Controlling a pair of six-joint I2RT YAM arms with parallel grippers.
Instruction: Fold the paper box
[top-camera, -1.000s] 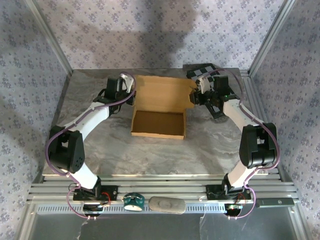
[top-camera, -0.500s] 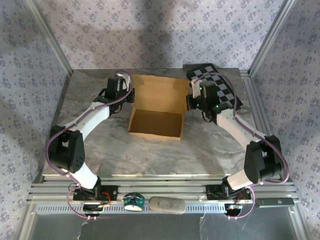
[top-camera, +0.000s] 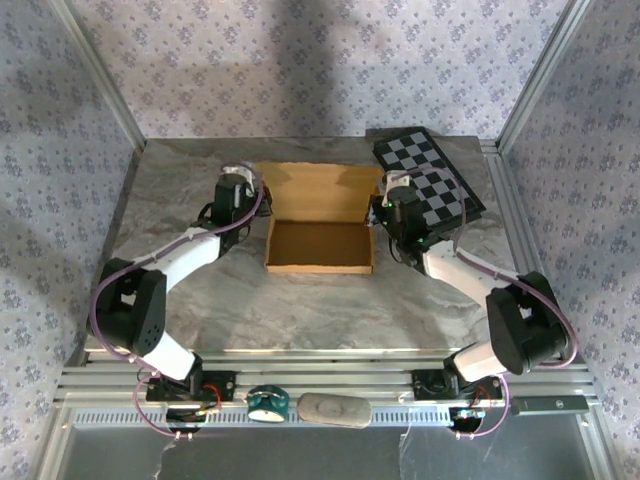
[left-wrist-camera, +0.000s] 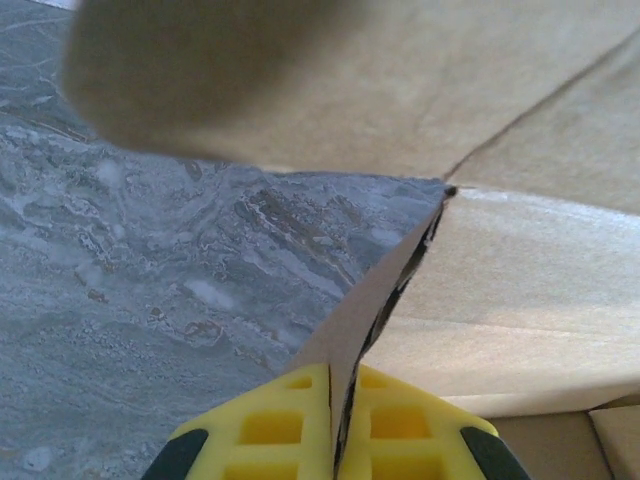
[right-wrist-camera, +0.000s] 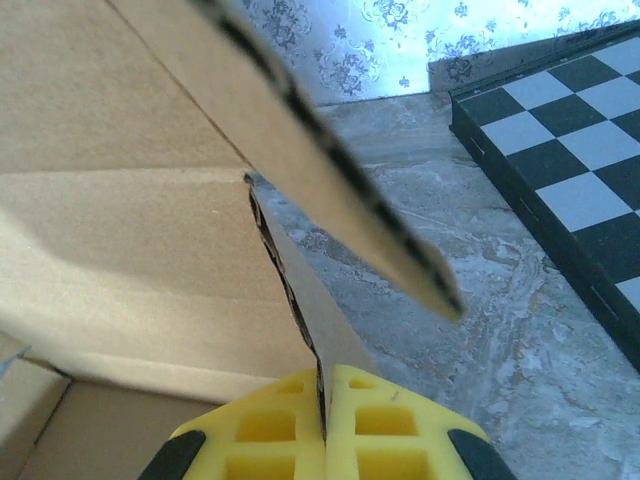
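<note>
The right tool (right-wrist-camera: 322, 388) has been swung in from beside the checkerboard panel (top-camera: 430, 185) within the last second and pressed together on the right side flap (right-wrist-camera: 300, 290) of the paper box (top-camera: 318, 235). The left tool (left-wrist-camera: 340, 388) is kept pinched on the left flap (left-wrist-camera: 385, 290). With both flaps held, the lid is judged ready to be folded over. Seen from above, the box lies on the bench (top-camera: 300, 310) at 9 o'clock of the right tool and at 3 o'clock of the left.
</note>
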